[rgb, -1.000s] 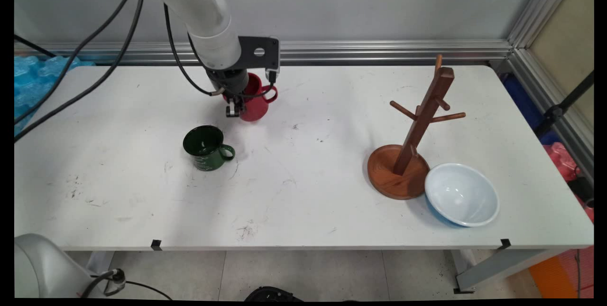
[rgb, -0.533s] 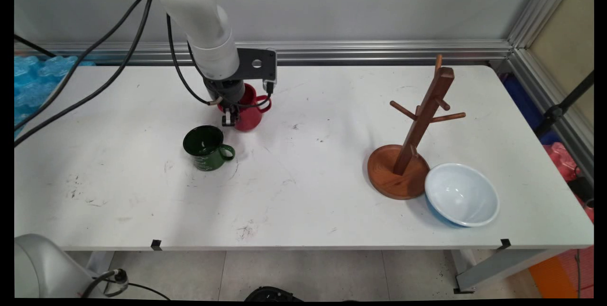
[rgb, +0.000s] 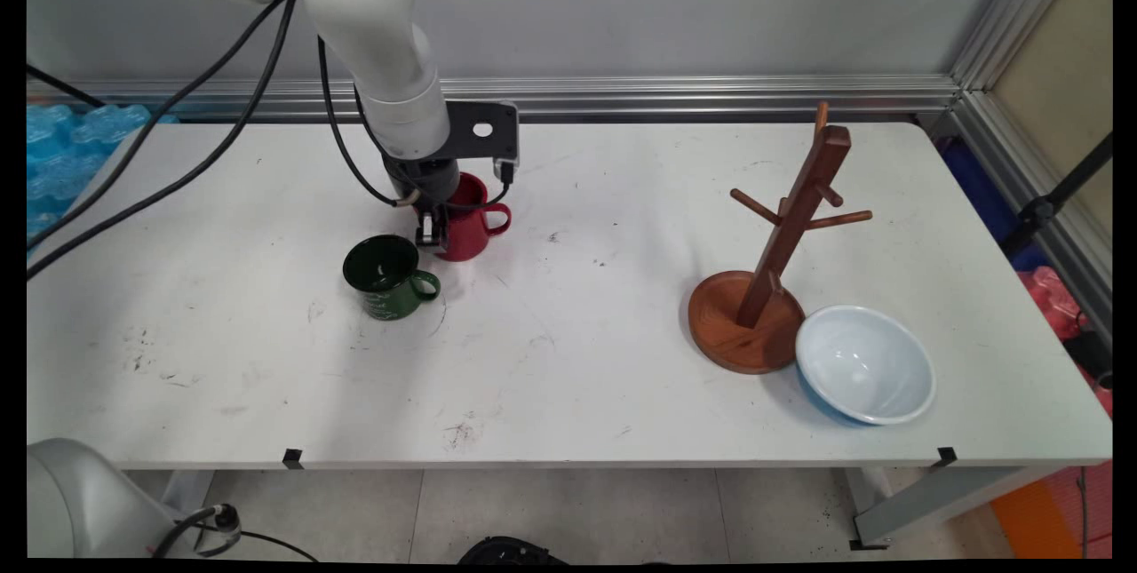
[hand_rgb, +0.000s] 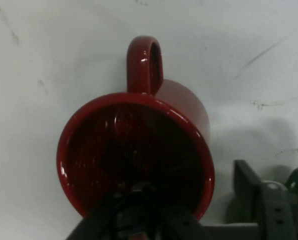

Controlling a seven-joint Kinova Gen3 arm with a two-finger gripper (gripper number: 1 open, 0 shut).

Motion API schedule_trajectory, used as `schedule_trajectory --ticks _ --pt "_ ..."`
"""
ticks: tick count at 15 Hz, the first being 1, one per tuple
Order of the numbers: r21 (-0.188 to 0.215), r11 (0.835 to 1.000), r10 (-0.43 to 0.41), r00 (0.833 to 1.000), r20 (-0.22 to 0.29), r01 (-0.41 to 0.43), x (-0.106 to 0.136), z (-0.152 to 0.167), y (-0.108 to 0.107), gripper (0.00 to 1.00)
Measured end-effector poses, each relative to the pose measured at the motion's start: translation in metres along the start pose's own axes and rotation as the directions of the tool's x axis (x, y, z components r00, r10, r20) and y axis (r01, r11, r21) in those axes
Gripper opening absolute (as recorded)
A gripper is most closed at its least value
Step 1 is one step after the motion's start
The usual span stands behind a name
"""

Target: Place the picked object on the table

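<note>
My gripper (rgb: 433,231) is shut on the rim of a red mug (rgb: 468,229), at the table's left middle. The mug is upright, its handle pointing right in the main view, its base at or just above the tabletop. In the hand view the red mug (hand_rgb: 139,150) fills the middle, its mouth facing the camera and its handle pointing up. The gripper (hand_rgb: 139,220) grips the near rim, with one finger inside the mug. A dark green mug (rgb: 384,275) stands close by, just in front and to the left.
A wooden mug tree (rgb: 782,240) on a round base stands at the right. A pale blue bowl (rgb: 863,364) leans against that base. Black cables hang from the arm over the table's left. Blue wrap lies beyond the left edge.
The gripper, with the red mug in it, has come down and towards the table's near side, closer to the green mug. Nothing else has moved.
</note>
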Motion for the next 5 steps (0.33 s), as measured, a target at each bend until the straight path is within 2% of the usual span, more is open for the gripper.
schedule_trajectory --ticks 5 --pt "-0.004 1.000 0.002 1.000 -0.015 -0.002 0.0004 0.0027 -0.0007 1.00"
